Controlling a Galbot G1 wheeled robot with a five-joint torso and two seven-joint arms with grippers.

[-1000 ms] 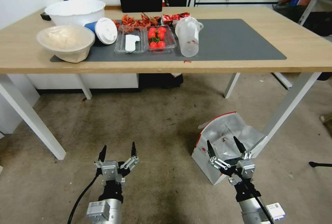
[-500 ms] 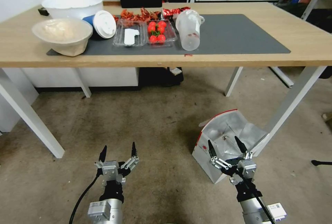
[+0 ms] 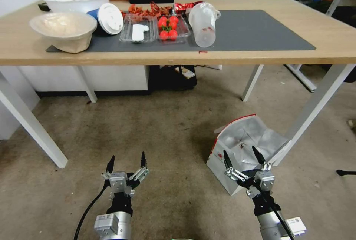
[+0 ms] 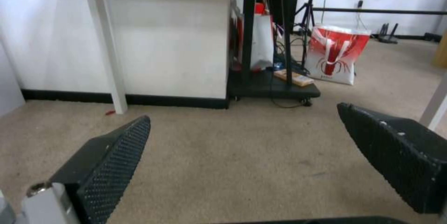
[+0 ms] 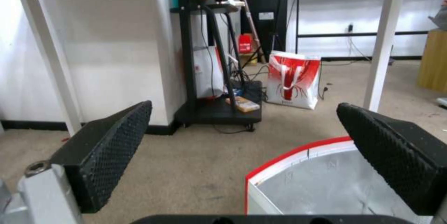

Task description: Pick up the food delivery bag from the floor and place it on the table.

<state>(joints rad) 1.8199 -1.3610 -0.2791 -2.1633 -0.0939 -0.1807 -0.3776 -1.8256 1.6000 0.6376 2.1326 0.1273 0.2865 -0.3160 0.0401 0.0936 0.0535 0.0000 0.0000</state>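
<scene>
The right gripper point(image 3: 243, 156) hung with its jaws spread wide and empty, above and short of the red rim of the bag point(image 3: 237, 145), which stood open-mouthed on the floor point(image 3: 155, 136) beside a white table leg. The left gripper point(image 3: 126, 161), equally wide and empty, hung over bare floor well apart from it, so the right arm was plainly nearer. Beyond stood the table point(image 3: 333, 32), its mat point(image 3: 259, 32) bare at the right.
</scene>
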